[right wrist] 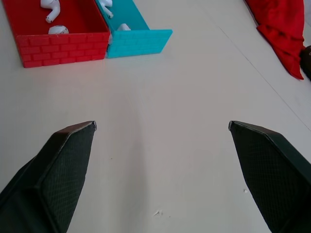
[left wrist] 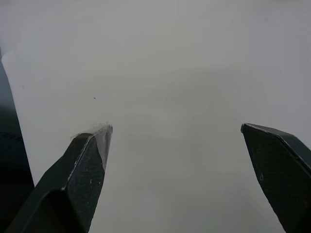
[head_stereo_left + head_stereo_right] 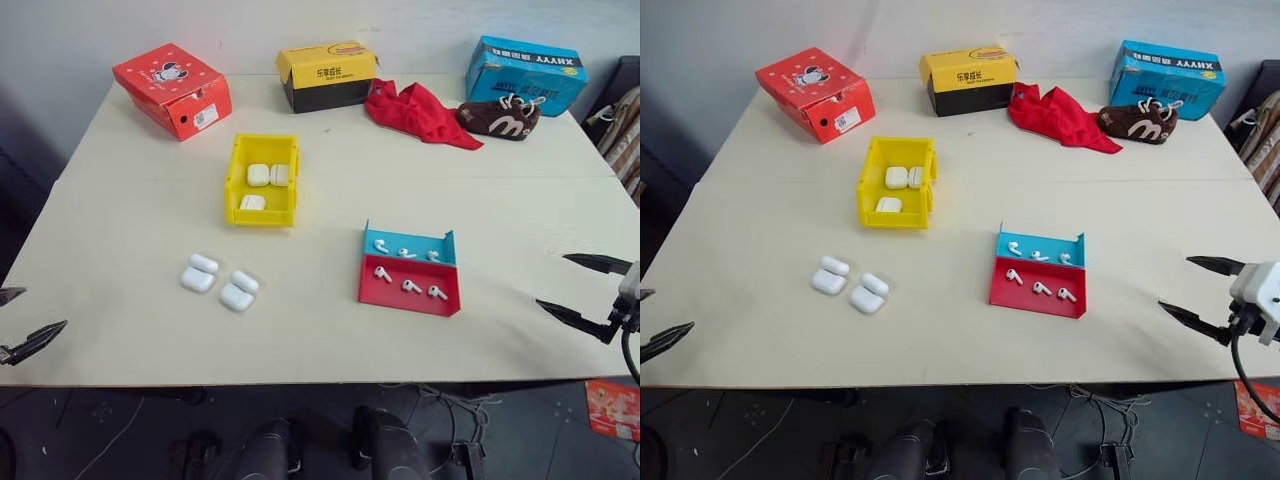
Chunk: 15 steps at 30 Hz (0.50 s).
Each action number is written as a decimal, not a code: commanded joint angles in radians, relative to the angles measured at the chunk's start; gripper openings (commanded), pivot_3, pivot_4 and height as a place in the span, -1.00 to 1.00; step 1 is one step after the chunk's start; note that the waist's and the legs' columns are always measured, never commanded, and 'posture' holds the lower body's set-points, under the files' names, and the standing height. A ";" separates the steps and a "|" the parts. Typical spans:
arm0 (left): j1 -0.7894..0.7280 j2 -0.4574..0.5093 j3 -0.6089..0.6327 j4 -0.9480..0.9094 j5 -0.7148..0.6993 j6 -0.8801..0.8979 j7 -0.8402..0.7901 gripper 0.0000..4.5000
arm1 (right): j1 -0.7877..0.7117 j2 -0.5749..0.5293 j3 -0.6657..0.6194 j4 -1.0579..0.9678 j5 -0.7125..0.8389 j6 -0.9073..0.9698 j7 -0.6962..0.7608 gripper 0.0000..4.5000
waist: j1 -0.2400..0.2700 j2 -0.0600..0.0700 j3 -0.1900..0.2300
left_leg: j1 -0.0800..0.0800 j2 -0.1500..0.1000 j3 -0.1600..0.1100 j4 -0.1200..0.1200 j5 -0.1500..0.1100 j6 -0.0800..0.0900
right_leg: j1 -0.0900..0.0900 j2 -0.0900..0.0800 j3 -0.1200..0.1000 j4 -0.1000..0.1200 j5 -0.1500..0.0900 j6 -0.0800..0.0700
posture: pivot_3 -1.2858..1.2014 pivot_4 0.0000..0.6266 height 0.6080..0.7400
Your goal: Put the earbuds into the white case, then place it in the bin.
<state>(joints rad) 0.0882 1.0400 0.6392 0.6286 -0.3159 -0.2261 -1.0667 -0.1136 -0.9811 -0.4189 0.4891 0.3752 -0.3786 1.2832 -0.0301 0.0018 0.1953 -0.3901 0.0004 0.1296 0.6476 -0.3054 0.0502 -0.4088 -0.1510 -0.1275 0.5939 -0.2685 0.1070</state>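
A pale worktop fills the frame. Just above centre left, the yellow bin holds three closed white cases. Below it, two open cases lie side by side. Right of centre, six earbuds rest in a red-and-blue tray. The left gripper at the lower left edge and the right gripper at the lower right edge both have fingers spread wide, empty.

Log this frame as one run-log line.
phase: idle, nothing held | left gripper: open | right gripper: open | bin: three closed cases | table: two open cases | tray: six earbuds
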 commanded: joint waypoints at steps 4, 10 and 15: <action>0.013 -0.011 0.046 -0.078 -0.045 0.036 0.025 0.99 | -0.040 0.021 0.021 -0.012 0.035 0.030 0.015 1.00 | 0.001 0.000 0.000 | 0.000 0.000 0.000 0.000 0.000 0.000 | 0.000 0.000 0.000 0.000 0.000 0.000 | 0.03 -0.52 1.00; -0.009 0.050 0.123 -0.088 -0.103 0.333 0.124 0.99 | -0.066 0.163 0.042 -0.296 0.225 0.178 0.017 1.00 | -0.001 0.000 0.000 | 0.000 0.001 0.000 0.001 0.000 0.000 | 0.000 0.001 0.001 0.002 0.000 0.000 | 0.03 -0.52 1.00; 0.093 0.121 0.127 -0.082 -0.077 0.542 0.077 0.99 | -0.062 0.272 0.092 -0.420 0.257 0.076 0.109 1.00 | 0.001 -0.001 -0.001 | 0.001 0.001 0.002 0.001 0.000 0.000 | 0.000 0.001 -0.001 0.008 0.000 0.000 | 0.03 -0.52 1.00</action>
<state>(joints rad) 0.1491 1.1461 0.7493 0.5547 -0.3959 0.2529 -0.9610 -0.1779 -0.7194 -0.3252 0.1096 0.6069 -0.2546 1.3488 -0.0288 0.0006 0.1948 -0.3886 0.0009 0.1331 0.6488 -0.3061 0.0513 -0.4088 -0.1498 -0.1287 0.6029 -0.2686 0.1070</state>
